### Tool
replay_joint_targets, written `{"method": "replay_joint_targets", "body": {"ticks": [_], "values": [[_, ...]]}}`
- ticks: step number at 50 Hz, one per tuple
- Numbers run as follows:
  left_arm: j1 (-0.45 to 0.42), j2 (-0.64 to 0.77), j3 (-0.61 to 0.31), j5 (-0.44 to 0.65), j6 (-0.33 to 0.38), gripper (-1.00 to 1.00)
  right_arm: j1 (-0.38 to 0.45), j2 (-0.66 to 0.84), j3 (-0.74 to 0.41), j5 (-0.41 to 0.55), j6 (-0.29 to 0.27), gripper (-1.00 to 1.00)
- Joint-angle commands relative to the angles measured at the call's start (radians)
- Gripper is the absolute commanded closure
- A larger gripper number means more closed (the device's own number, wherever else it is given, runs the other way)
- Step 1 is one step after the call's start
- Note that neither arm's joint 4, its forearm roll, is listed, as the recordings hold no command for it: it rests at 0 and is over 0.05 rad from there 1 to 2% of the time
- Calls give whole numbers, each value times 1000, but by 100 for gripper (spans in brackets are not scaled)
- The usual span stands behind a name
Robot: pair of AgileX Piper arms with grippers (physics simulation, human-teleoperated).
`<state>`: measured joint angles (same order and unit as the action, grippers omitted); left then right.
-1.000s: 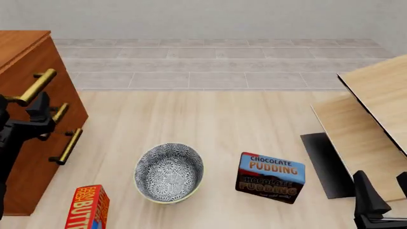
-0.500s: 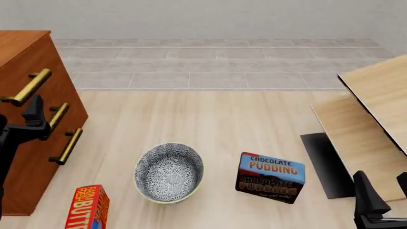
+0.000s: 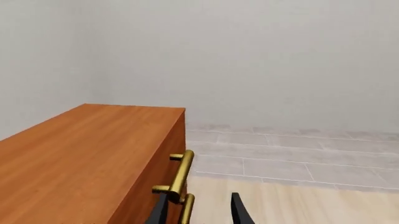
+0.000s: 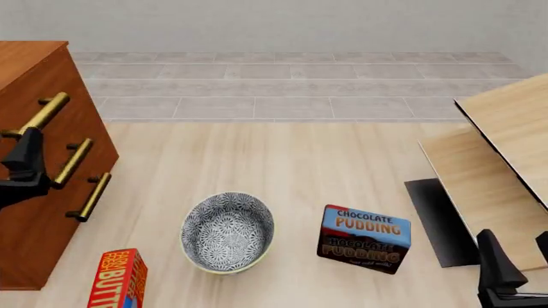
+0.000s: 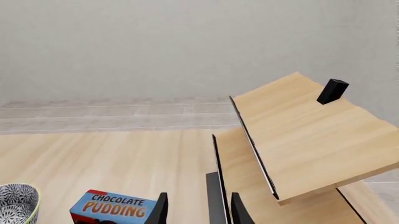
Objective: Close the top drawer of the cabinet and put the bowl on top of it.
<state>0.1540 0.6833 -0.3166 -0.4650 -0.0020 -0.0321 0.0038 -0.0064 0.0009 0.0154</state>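
At far left the cabinet (image 4: 38,128) stands with its top drawer (image 4: 51,106) flush. The left end effector (image 4: 22,168) hovers beside the brass handles, fingers apart, holding nothing. The bowl (image 4: 228,232) sits upright on the tabletop (image 4: 283,160), between a butter box (image 4: 120,280) and a pudding box (image 4: 364,239). The right end effector (image 5: 196,210) is open, empty.

Both arms end in matte black hardware with no markings, cables or screws to be made out. The left gripper (image 4: 25,163) shows a blocky black body tapering into a pointed, wedge-like finger. The right gripper (image 4: 514,266) has the same flat black finish, its fingers (image 5: 160,210) slim, angular blades with straight edges and sloped tips.
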Motion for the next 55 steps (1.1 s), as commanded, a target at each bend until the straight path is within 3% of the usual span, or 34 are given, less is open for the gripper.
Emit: {"method": "replay_joint_targets", "body": {"ticks": [1, 14, 16, 25, 29, 39, 42, 47, 50, 55], "values": [[-156, -194, 1, 180, 23, -100, 0, -1, 0, -2, 3, -100], [-324, -155, -59, 297, 62, -100, -3, -2, -1, -3, 6, -100], [-359, -144, -95, 344, 95, -100, -2, -2, -1, -3, 6, -100], [-434, -34, -217, 477, 86, -100, -6, -2, -2, -2, 7, -100], [-451, 22, -245, 504, 117, -100, -5, -2, -4, 1, 5, -100], [-511, 117, -374, 637, 75, -100, -1, -2, 0, 2, -1, -100], [-535, 141, -405, 687, 12, -100, 1, 0, -1, 3, -2, -100], [-539, 136, -401, 707, 10, -100, 3, 1, -3, 7, -3, -100], [-549, 174, -400, 729, -49, -100, 7, 3, -1, 6, -5, -100], [-562, 186, -390, 727, -77, -100, 9, 5, 1, 3, -7, -100]]}}
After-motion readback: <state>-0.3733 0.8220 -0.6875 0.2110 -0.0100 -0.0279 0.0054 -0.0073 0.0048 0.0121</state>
